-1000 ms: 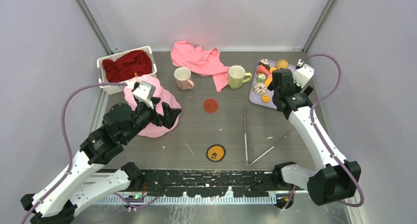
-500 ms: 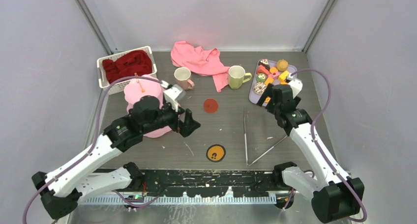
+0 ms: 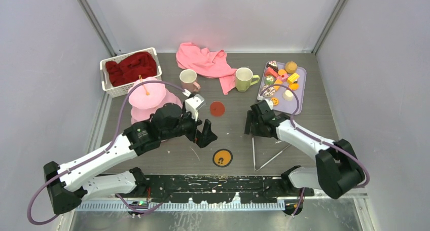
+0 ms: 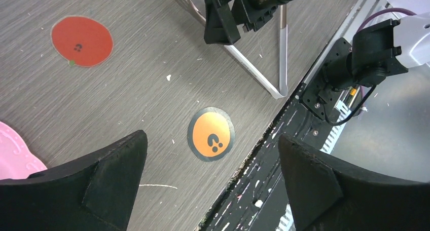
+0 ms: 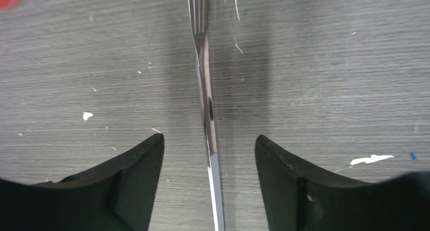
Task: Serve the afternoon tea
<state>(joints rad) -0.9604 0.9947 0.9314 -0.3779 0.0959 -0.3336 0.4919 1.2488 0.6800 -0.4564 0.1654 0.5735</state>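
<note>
Pink and scalloped, the three-tier cake stand [image 3: 148,95] stands upright near the left edge of the table [image 3: 314,140], a little in from the far-left corner. Its lower tiers are partly hidden behind the left arm. The toy pastries and fruits [image 3: 276,79] lie clustered on a lavender tray [image 3: 298,98] in the far-right corner. The pale pink mug [image 3: 188,80] and the yellow-green mug [image 3: 244,79] stand upright toward the middle of the far edge, well apart. The pink cloth [image 3: 205,61] is crumpled behind and between them, one end trailing down just beside the yellow-green mug.

The left gripper [image 3: 204,135] hangs over the middle of the table, to the right of the stand, its jaws spread wide and holding nothing. Its wrist view looks down between them onto an orange disc [image 3: 222,157] close to the near edge. A red disc [image 3: 217,108] lies farther in.

The right gripper [image 3: 252,124] sits low, right of centre, jaws apart, with one arm of the metal tongs [image 3: 253,150] running between them. The right wrist view shows bare tabletop on both sides of that strip, so neither finger touches it. The tongs lie flat in a V whose joined end points at the near edge.

A white basket [image 3: 115,91] holding a red cloth [image 3: 131,68] sits in the far-left corner.
</note>
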